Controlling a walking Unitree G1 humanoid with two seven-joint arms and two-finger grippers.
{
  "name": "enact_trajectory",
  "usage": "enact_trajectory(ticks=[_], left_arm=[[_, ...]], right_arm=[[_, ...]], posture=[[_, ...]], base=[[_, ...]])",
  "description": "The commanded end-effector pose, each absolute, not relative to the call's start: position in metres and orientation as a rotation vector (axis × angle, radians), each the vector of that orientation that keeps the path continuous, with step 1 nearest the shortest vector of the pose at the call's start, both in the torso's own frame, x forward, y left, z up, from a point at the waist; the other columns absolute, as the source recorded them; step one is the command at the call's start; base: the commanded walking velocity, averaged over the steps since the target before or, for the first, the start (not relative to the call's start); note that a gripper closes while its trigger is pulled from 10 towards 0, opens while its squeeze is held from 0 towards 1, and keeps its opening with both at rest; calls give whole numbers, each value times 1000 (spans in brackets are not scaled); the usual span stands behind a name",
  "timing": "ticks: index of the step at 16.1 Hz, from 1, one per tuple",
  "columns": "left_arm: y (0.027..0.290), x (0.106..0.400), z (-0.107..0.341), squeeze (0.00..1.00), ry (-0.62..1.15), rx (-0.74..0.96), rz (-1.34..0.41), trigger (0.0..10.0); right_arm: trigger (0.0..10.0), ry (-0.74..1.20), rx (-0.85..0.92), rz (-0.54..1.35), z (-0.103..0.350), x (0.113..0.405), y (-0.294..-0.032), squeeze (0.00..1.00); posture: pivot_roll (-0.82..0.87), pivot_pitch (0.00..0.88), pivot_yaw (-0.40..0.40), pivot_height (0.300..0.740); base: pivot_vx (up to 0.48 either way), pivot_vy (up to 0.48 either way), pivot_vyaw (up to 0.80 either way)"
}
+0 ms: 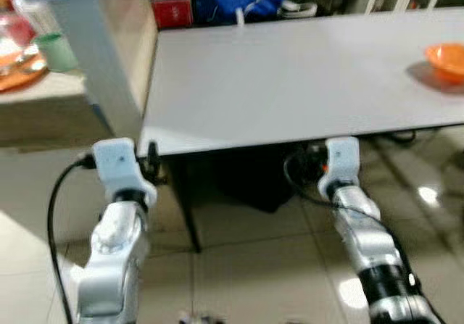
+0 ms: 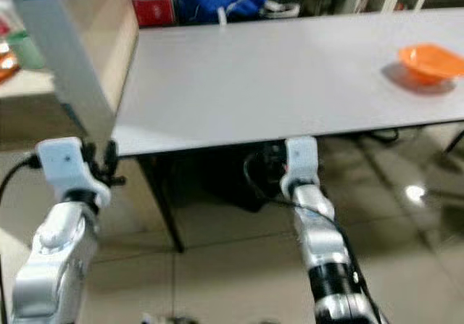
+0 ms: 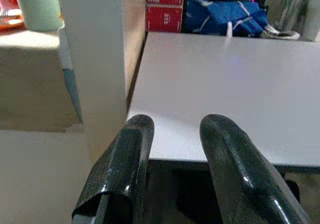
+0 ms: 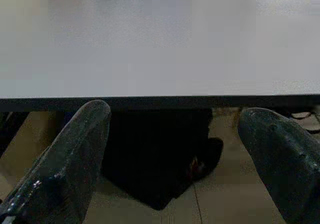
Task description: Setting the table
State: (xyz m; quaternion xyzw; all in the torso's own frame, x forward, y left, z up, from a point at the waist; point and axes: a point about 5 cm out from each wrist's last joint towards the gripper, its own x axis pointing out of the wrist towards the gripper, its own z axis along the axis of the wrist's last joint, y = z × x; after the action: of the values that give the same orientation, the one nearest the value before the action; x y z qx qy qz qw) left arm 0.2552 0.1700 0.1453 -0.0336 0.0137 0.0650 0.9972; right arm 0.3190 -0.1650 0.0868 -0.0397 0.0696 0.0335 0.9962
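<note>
Bowl [image 1: 446, 61]: orange, upright, rim up; sat far right on desk, well apart from both arms. Round, no clear long axis.
Desk [image 1: 290, 77]: grey-white top, long axis ran left-right; near edge just ahead of both wrists.
Left gripper [image 3: 175, 149]: fingers parted, nothing held, at desk's near-left corner.
Right gripper [image 4: 175, 149]: fingers wide apart, empty, below desk edge.
Room: glossy tiled floor [image 1: 239, 259]; side counter [image 1: 43, 99] w/ green cup [image 3: 39, 8]; blue bag [image 3: 225, 16] behind desk.

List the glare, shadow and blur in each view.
Left eye view: glare spots on the floor tiles, soft overall. Right eye view: the orange bowl casts a shadow on the white table. Left wrist view: left gripper fingers glossy. Right wrist view: right gripper fingers blurred, dark under the table.
</note>
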Motion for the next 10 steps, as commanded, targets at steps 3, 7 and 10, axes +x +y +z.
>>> enact_trajectory(ticks=[3, 7, 10], left_arm=[[173, 258, 146, 0, 23, -81, 144, 10000], [177, 258, 148, 0, 9, -72, 162, 10000], [177, 255, 148, 0, 7, -77, 171, 10000]], right_arm=[[10000, 118, -57, 69, 94, 323, -162, 0], [10000, 118, -64, 84, 95, 326, -161, 0], [10000, 116, -61, 102, 95, 327, -156, 0]], posture=[[-71, 0, 50, 740], [-62, 0, 34, 740], [-42, 0, 28, 740]], base=[[0, 474, 0], [0, 471, 0], [0, 480, 0]])
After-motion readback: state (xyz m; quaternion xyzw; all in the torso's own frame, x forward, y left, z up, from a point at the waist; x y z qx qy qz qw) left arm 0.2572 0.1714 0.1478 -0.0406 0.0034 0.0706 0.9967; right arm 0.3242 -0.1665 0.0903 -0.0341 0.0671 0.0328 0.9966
